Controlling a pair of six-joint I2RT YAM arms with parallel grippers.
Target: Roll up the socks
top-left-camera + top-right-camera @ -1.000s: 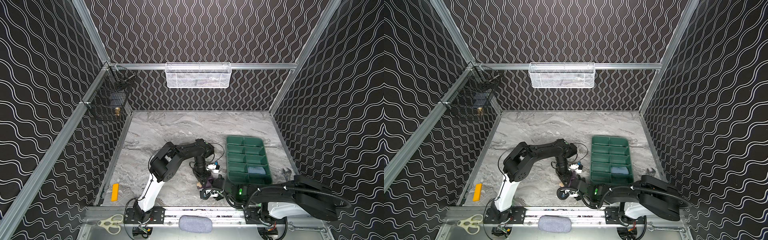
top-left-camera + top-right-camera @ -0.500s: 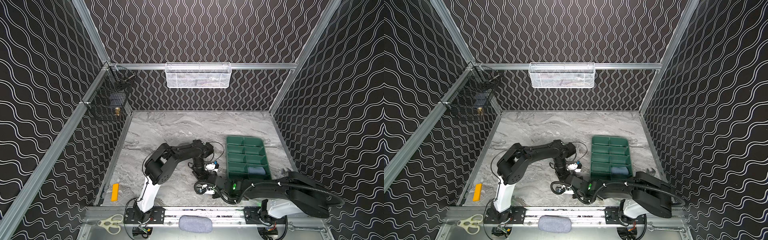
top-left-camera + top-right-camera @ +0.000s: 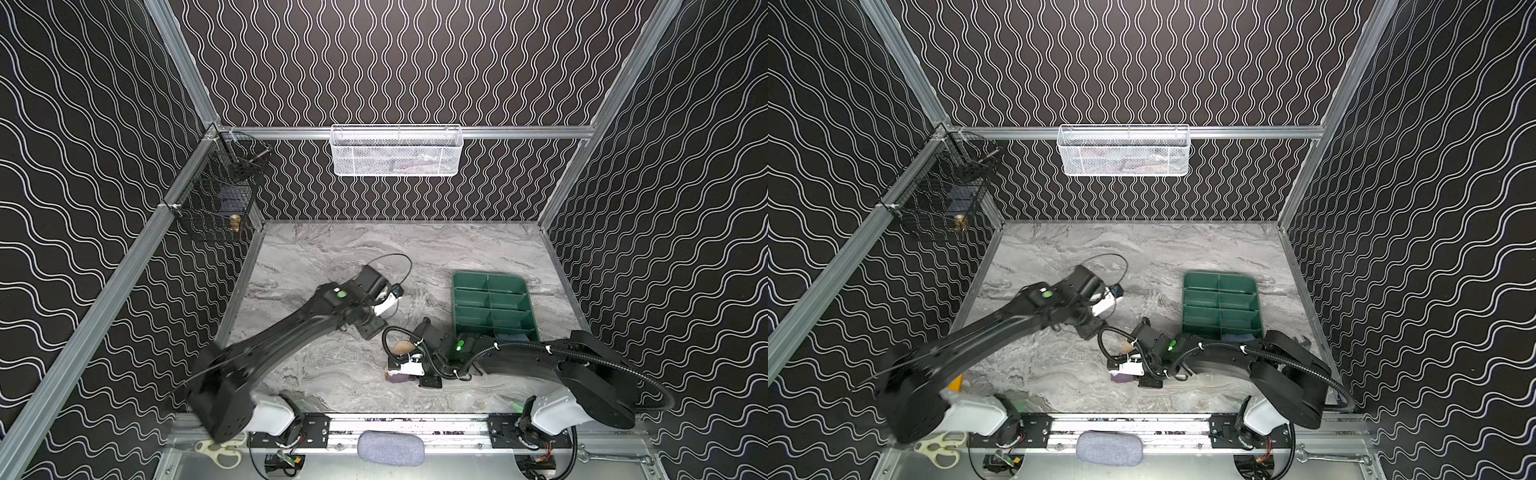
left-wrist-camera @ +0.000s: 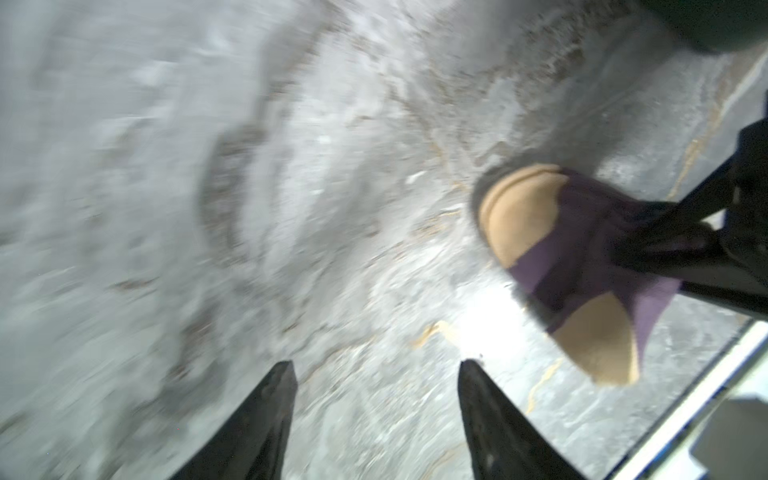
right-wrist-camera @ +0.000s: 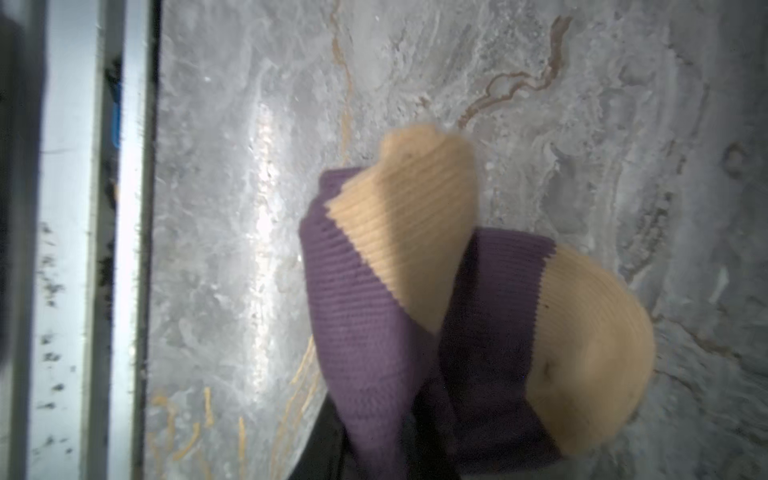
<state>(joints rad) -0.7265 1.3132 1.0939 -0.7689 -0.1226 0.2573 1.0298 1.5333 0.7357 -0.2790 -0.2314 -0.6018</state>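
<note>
- top views: my left claw (image 3: 371, 329) hangs tip-down over the marble tabletop (image 3: 332, 249), its arm stretched out long from the near-left base. the right claw (image 3: 401, 362) sits near it, closer to me, on an arm lying low across the front.
- from up here the purple sock (image 3: 397, 377) is only scraps of purple and tan around the right claw (image 3: 1126, 361). a strip of the light blue sock (image 3: 512, 335) shows in the near end of the green tray (image 3: 490, 282), behind that arm.
- left wrist: only here can i see the left claw (image 4: 376, 365) spread wide, with bare marble between its fingers. off to its side, not touching, the right claw's black fingers (image 4: 665, 245) pinch the purple sock (image 4: 582, 249) at its middle.
- right wrist: the purple sock (image 5: 365, 316) bunches right at the claw tip, ribs sharp, with two tan patches. the cloth hides most of the fingers. the metal rail (image 5: 83, 249) lies past the sock.
</note>
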